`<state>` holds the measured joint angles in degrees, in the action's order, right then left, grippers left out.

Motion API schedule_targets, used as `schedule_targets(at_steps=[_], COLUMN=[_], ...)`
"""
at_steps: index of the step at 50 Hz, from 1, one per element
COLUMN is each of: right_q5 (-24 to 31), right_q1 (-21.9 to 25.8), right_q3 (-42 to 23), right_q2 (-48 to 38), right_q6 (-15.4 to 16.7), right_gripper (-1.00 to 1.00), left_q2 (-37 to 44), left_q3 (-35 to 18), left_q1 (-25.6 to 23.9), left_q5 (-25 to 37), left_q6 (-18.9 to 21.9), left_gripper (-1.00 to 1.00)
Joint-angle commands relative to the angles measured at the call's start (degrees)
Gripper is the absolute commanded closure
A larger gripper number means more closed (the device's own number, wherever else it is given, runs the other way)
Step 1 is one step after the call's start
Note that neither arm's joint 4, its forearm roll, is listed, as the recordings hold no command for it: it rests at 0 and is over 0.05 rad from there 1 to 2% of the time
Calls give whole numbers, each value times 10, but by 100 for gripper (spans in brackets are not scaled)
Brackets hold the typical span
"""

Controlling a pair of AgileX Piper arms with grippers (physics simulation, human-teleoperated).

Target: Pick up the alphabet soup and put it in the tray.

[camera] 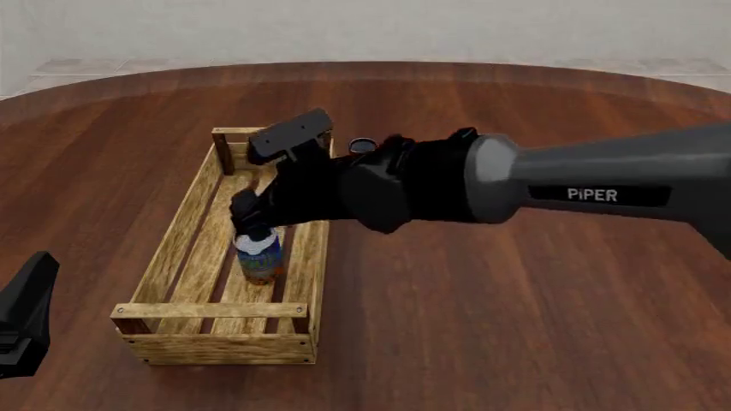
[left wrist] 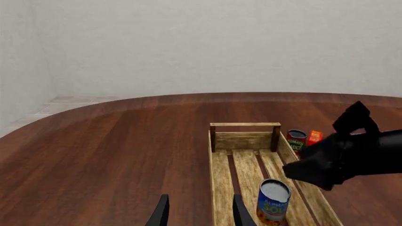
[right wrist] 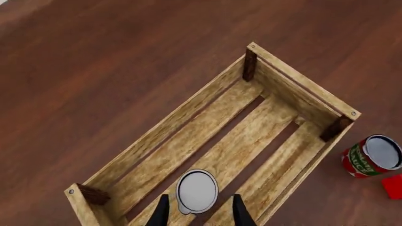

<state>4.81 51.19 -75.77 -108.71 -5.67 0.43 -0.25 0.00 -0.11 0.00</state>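
Presently, soup can [camera: 259,254] upright on tray [camera: 171,255] slats, right gripper [right wrist: 197,211] just above, fingers spread, unclasped, left gripper [left wrist: 197,210] likewise open, apart from tray.

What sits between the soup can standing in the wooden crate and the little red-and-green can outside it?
Only the tray's side wall and slatted floor separate the alphabet soup from the small can, as the right wrist view shows.

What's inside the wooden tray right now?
Only the blue-and-yellow alphabet soup can with a silver lid, upright on the slats of the light wooden tray, the right gripper straddling it. Contact with the slats is visible in the front view.
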Motion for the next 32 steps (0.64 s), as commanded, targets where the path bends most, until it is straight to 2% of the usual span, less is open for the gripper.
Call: schedule_targets(at_steps=[1,19,30,32], right_q5=[26,59,59,58], right_q1=[-12,-53,-73,-81], right_q3=[20,97,160,174], right_q2=[95,282,373,394], right_q6=[24,52,54,46], right_gripper=[-100,-100,-100,-100], left_q2=[0,0,0,0], left_q3=[0,0,0,0], left_q1=[0,0,0,0], left_q5=[0,0,0,0], left_q6=[0,0,0,0], left_gripper=[-100,-100,-100,-100])
